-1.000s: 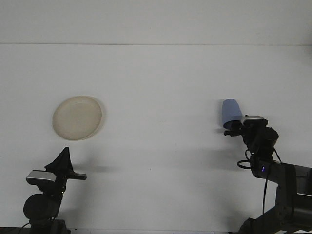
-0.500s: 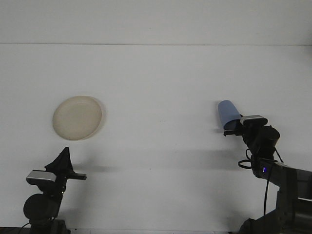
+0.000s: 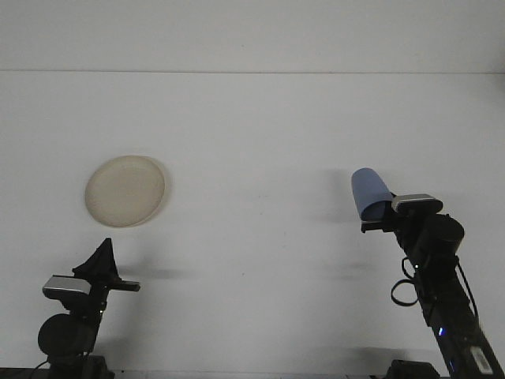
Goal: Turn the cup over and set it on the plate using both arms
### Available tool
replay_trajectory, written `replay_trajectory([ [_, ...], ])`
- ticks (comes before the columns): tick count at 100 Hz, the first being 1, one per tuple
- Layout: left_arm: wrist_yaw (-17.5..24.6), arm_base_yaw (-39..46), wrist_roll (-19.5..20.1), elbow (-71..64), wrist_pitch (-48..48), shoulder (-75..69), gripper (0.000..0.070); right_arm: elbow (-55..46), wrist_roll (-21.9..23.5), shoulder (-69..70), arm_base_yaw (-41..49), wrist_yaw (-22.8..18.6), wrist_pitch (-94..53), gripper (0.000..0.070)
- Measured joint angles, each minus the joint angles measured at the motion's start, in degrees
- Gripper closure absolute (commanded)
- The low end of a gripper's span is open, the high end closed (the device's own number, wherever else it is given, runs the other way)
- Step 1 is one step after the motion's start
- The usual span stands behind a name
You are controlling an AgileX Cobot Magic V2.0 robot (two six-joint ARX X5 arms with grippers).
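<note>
A blue cup (image 3: 369, 193) hangs above the table at the right, tilted with its closed end up and to the left. My right gripper (image 3: 380, 218) is shut on the cup's lower end, and its arm rises steeply from the bottom right corner. A round beige plate (image 3: 125, 190) lies flat on the white table at the left. My left gripper (image 3: 101, 259) rests low at the bottom left, below the plate, with its dark fingers together in a point and nothing in them.
The white table (image 3: 252, 158) runs back to a pale wall. The right arm's dark links and cables (image 3: 442, 308) fill the bottom right corner.
The right arm has raised itself and lifted the cup, which has grown larger and tilted further from upright. The left arm and the plate have not moved.
</note>
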Motion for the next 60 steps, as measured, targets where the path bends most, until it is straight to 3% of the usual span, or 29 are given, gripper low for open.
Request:
replay_trajectory([
  [26, 0.00, 0.00, 0.00, 0.00, 0.00, 0.00, 0.0689, 2.99, 7.39, -15.32, 7.87, 1.70, -25.20, 0.0697],
  [47, 0.00, 0.00, 0.00, 0.00, 0.00, 0.00, 0.0689, 12.00, 12.17, -16.57, 15.30, 8.68, -43.82, 0.0697],
  [60, 0.00, 0.00, 0.00, 0.00, 0.00, 0.00, 0.0689, 18.29, 14.56, -14.80, 19.43, 9.33, -52.57, 0.0698],
])
